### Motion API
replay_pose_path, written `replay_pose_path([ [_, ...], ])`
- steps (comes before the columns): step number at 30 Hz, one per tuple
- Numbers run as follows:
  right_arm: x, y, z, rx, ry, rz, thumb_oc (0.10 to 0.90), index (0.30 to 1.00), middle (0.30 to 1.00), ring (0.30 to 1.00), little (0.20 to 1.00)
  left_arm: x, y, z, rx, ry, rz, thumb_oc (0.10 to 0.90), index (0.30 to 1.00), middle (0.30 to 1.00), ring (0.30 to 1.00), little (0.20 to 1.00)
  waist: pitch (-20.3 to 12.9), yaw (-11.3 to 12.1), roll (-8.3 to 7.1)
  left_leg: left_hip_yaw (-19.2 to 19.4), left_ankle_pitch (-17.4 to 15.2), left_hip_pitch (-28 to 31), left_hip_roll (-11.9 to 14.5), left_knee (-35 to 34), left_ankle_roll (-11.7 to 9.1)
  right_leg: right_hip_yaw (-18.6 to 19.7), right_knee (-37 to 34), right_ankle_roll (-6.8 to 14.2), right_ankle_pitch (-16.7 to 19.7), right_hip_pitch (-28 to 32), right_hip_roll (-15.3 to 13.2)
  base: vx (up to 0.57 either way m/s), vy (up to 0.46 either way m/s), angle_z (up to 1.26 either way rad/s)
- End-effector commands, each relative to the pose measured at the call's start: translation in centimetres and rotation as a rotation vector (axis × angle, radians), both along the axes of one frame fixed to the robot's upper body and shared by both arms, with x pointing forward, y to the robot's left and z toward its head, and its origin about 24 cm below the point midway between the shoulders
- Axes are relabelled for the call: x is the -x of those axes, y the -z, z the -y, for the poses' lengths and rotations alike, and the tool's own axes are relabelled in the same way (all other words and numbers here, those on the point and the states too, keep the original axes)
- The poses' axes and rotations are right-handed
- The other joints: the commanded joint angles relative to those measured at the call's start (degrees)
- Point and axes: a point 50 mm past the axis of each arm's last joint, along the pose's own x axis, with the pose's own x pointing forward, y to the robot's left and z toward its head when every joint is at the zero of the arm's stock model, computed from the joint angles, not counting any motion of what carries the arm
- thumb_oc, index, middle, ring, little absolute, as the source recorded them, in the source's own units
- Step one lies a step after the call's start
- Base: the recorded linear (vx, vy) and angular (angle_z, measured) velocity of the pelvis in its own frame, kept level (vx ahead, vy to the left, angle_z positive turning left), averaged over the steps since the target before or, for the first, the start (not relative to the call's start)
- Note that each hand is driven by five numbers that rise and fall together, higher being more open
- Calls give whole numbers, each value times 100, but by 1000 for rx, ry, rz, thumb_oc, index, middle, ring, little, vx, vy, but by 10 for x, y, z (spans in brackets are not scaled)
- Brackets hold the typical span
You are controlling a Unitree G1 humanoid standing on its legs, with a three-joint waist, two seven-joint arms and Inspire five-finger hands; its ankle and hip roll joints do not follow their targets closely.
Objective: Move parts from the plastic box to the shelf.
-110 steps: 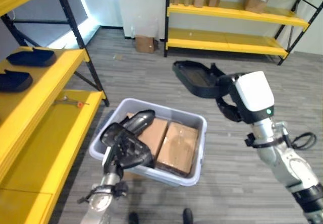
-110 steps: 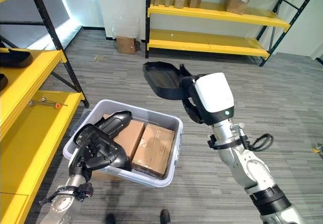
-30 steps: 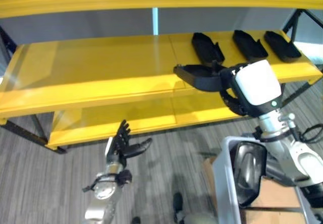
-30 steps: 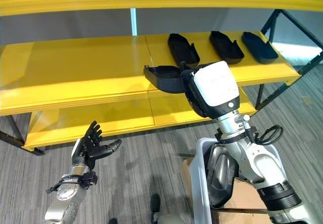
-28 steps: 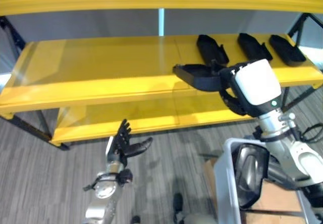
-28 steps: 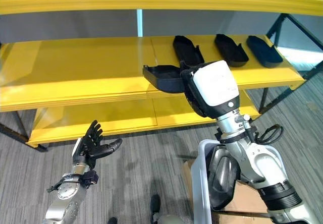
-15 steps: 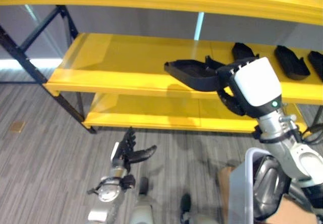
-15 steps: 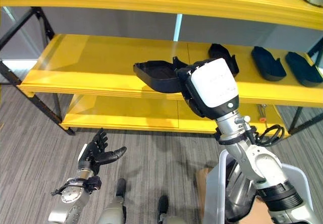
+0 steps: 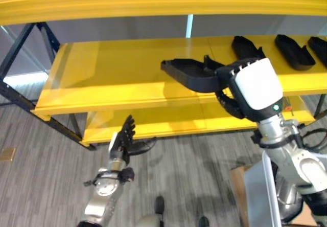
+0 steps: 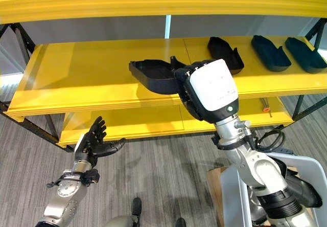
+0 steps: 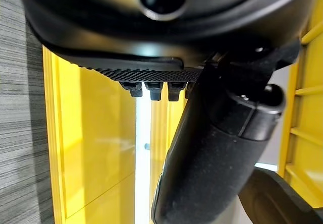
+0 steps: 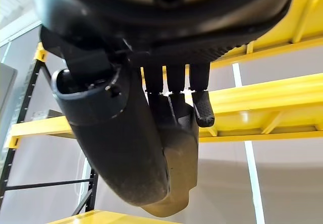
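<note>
Right eye view: right hand (image 10: 190, 91) clamped on a black moulded plastic tray part (image 10: 153, 75), held just over the yellow metal shelf (image 10: 76, 78). Three similar black parts (image 10: 270, 50) already shelved beyond it. Left hand (image 10: 92, 142) hangs spread, empty. More likely remains in the grey plastic box (image 10: 230, 196).

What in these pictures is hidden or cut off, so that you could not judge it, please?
- Head views: the right hand holds the black tray over the shelf; the white wrist housing hides its fingers.
- Head views: the grey box is cut off by the bottom corner; its contents cannot be judged.
- Left wrist view: the thumb hides the open left hand's surroundings.
</note>
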Motion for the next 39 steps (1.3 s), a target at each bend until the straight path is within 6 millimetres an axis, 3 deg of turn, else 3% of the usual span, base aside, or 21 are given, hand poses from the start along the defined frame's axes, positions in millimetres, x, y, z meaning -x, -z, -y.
replay_pose_path([
  [1,-4,-47,-8,-107,-55,213,400,300,300,300,300,-8,-31,9,30,20,191,900,1000,1000,1000,1000,-826,130,-43,-132,-373,-443,280,638,-120,238,618,240,198,-94,-179,109,101,-17],
  [4,-5,-45,-11,-103,-61,199,400,300,300,300,300,-7,-31,10,33,31,191,900,1000,1000,1000,1000,-797,157,-20,-163,-499,-364,165,655,20,293,1088,302,476,-285,-254,107,122,-13],
  [8,-7,-42,-15,-103,-62,187,400,300,300,300,300,-6,-30,12,26,52,184,900,1000,1000,1000,1000,-582,80,112,-251,-551,-52,9,491,259,464,2694,204,1381,-1144,-210,65,174,-10],
  [9,-7,-42,-17,-105,-66,186,400,300,300,300,300,-5,-31,12,19,61,185,900,1000,1000,1000,1000,-475,37,189,-318,-520,17,10,436,302,520,3022,161,1485,-1318,-125,56,177,3],
  [11,-8,-42,-19,-103,-66,189,400,300,300,300,300,-5,-29,11,1,70,177,900,1000,1000,1000,1000,-349,0,285,-368,-524,125,15,367,338,474,3444,133,1339,-1679,-60,92,115,20],
  [13,-9,-42,-21,-98,-73,188,400,300,300,300,300,-3,-30,10,1,72,186,900,1000,1000,1000,1000,-333,-77,336,-405,-579,281,14,270,298,482,3009,78,1003,-2022,-54,207,-19,19],
  [14,-11,-43,-20,-108,-78,183,400,300,300,300,300,-2,-30,8,10,64,187,900,1000,1000,1000,1000,-327,-128,313,-469,-657,408,16,218,182,569,2136,105,767,-2129,-13,223,-87,2],
  [15,-11,-43,-20,-109,-78,183,400,300,300,300,300,-2,-30,8,10,63,187,900,1000,1000,1000,1000,-320,-137,330,-479,-672,435,34,213,181,541,2042,106,791,-2053,-1,231,-142,-2],
  [16,-10,-45,-21,-115,-84,194,400,300,300,300,300,-2,-30,6,11,57,188,900,1000,1000,1000,1000,-276,-148,300,-506,-726,491,49,223,106,583,1497,152,770,-2102,-50,164,-117,24],
  [17,-9,-46,-22,-118,-92,205,400,300,300,300,300,-2,-30,5,11,48,193,900,1000,1000,1000,1000,-232,-166,289,-570,-838,585,99,251,53,627,850,238,906,-2089,-113,230,-207,33],
  [19,-8,-49,-26,-104,-108,218,400,300,300,300,300,-1,-27,3,8,30,185,900,1000,1000,1000,1000,-183,-165,189,-639,-994,722,167,371,-41,675,403,369,1138,-2204,-217,207,-230,28],
  [21,-7,-44,-23,-104,-98,196,400,300,300,300,300,1,-25,0,19,15,175,900,1000,1000,1000,1000,-209,-157,113,-675,-1028,783,168,398,-91,608,351,379,1088,-1994,-232,158,-207,37],
  [23,-4,-38,-18,-116,-95,167,400,300,300,300,300,6,-19,1,59,0,150,900,1000,1000,1000,1000,-386,-143,9,-792,-1047,846,337,361,-219,597,329,326,1105,-1799,-112,256,-345,62],
  [30,-2,-38,-11,-137,-94,155,400,300,300,300,300,9,-14,5,65,24,118,900,1000,1000,1000,1000,-496,-186,111,-1091,-705,806,887,74,-446,192,721,78,637,-1727,282,97,-224,47],
  [39,-2,-40,-10,-141,-86,174,400,300,300,300,300,10,-14,4,52,23,114,900,1000,1000,1000,1000,-481,-144,209,-1128,-544,850,1090,-194,-486,0,1136,24,367,-1890,414,42,-62,14],
])
